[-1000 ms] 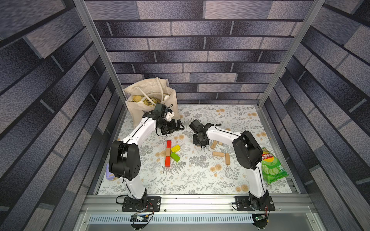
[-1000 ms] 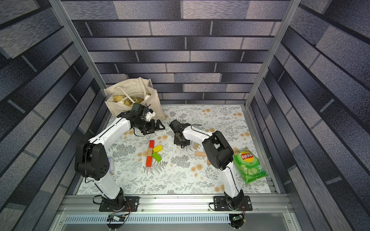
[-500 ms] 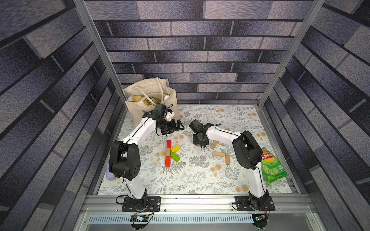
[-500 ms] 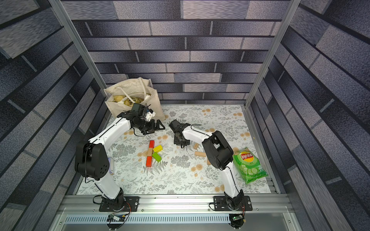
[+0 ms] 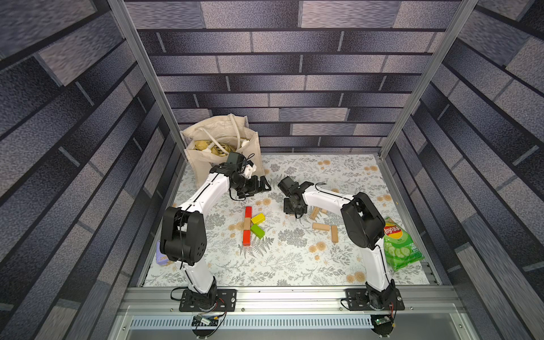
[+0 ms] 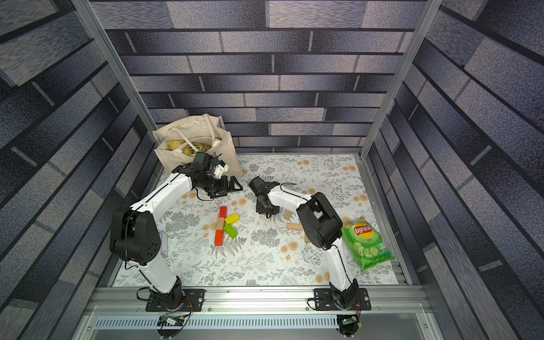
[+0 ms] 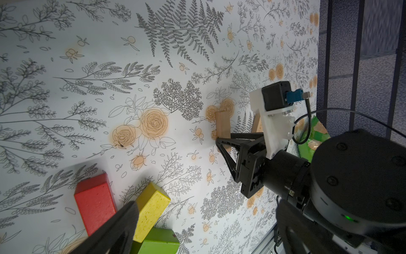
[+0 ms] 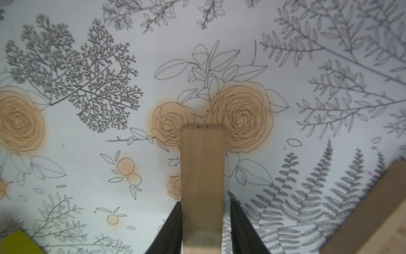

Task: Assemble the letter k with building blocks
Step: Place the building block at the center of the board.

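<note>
Floral mat (image 5: 294,265): 1. Canvas tote (image 5: 206,164): 1, far left corner. Chip bag (image 5: 400,247): 1, right edge.
Letter k (image 5: 247,223): 1, flat at mat centre, 5 blocks. Spine 2 red, 1 tan; branches 1 yellow, 1 green.
Loose tan blocks (image 5: 321,226): at least 3, beside right arm.
Left gripper (image 5: 262,187): jaws wide, empty, near tote.
Right gripper (image 8: 205,202): jaws narrow, astride 1 tan block (image 8: 203,165) on mat, thin gap at one side.

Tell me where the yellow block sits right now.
In both top views the yellow block lies mid-table, slanting off the robot's-right side of the tan spine block, just beyond the green block.
</note>
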`<action>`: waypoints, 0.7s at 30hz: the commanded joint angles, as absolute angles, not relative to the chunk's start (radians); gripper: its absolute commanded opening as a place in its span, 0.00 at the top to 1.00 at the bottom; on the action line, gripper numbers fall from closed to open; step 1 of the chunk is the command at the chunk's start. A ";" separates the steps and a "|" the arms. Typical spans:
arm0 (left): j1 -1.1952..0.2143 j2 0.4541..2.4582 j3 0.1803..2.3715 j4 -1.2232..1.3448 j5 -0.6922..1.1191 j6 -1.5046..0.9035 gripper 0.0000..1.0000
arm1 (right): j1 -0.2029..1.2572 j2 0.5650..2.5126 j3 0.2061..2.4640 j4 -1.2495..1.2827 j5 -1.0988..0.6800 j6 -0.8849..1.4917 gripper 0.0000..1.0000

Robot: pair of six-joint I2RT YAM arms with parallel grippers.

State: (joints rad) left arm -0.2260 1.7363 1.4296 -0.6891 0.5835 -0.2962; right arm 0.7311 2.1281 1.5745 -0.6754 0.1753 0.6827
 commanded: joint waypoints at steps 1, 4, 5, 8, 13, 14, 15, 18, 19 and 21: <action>-0.232 1.744 1.454 -0.712 0.595 -0.287 0.00 | 0.733 2.133 1.568 -0.674 0.192 0.687 0.61; -0.232 1.745 1.454 -0.712 0.594 -0.285 0.00 | 0.732 2.128 1.560 -0.668 0.193 0.686 0.62; -0.232 1.745 1.454 -0.713 0.594 -0.285 0.00 | 0.732 2.127 1.559 -0.668 0.193 0.686 0.63; -0.233 1.744 1.456 -0.714 0.594 -0.285 0.00 | 0.732 2.124 1.558 -0.669 0.195 0.684 0.64; -0.236 1.744 1.456 -0.714 0.594 -0.284 0.00 | 0.733 2.126 1.557 -0.666 0.191 0.684 0.65; -0.235 1.745 1.456 -0.713 0.594 -0.284 0.00 | 0.732 2.127 1.558 -0.666 0.189 0.684 0.65; -0.236 1.745 1.456 -0.714 0.594 -0.284 0.00 | 0.733 2.128 1.559 -0.667 0.190 0.684 0.65; -0.236 1.744 1.456 -0.713 0.594 -0.282 0.00 | 0.733 2.127 1.559 -0.667 0.191 0.684 0.64; -0.235 1.743 1.456 -0.713 0.594 -0.282 0.00 | 0.733 2.127 1.559 -0.666 0.191 0.684 0.64; -0.235 1.743 1.456 -0.713 0.594 -0.283 0.00 | 0.733 2.126 1.559 -0.664 0.189 0.683 0.63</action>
